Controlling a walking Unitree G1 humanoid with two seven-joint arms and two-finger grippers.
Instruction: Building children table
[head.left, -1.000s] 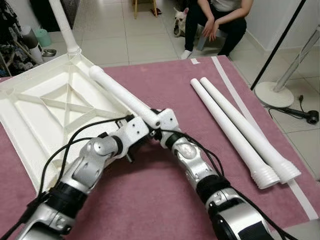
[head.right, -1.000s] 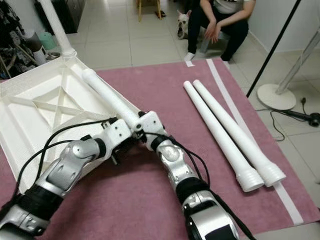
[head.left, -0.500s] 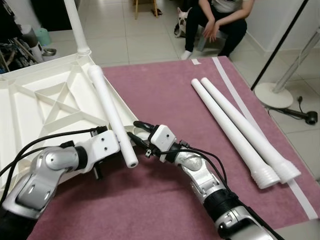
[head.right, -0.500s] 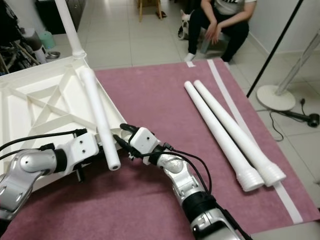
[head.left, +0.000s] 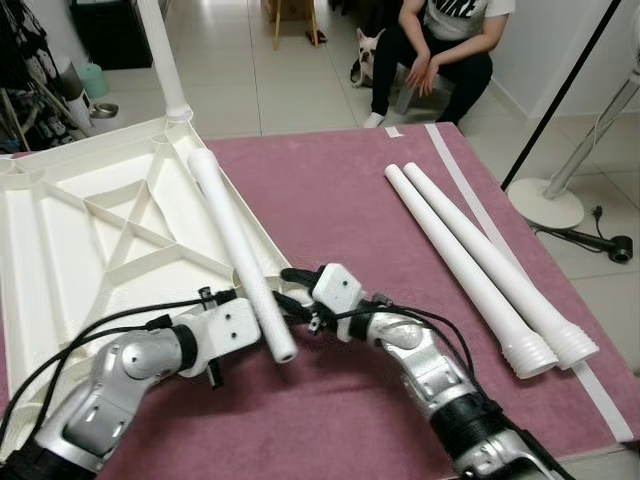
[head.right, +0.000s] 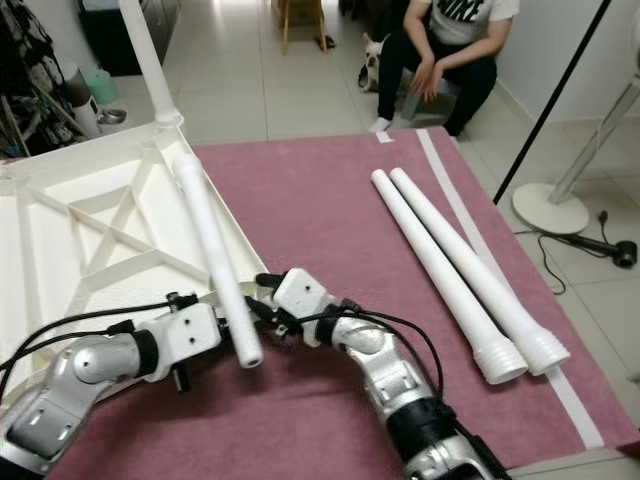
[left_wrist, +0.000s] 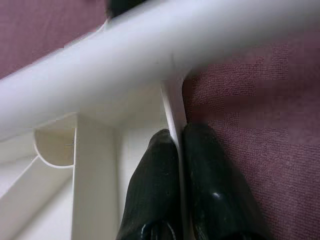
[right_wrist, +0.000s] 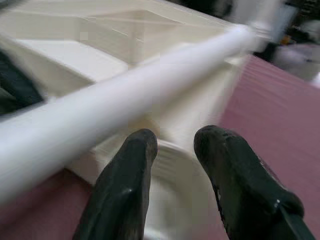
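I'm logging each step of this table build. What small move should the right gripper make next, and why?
Probably move the right gripper away from the upturned white tabletop, right towards the two waiting legs. Its fingers are open beside the loose white plastic leg, while the left gripper pinches the tabletop's rim.

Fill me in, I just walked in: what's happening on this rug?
A robot is building a white table. The tabletop lies upside down, one leg already fitted. The left gripper pinches the tabletop's rim; the right gripper is open at the corner socket. A loose leg lies across that edge; two legs wait alongside.
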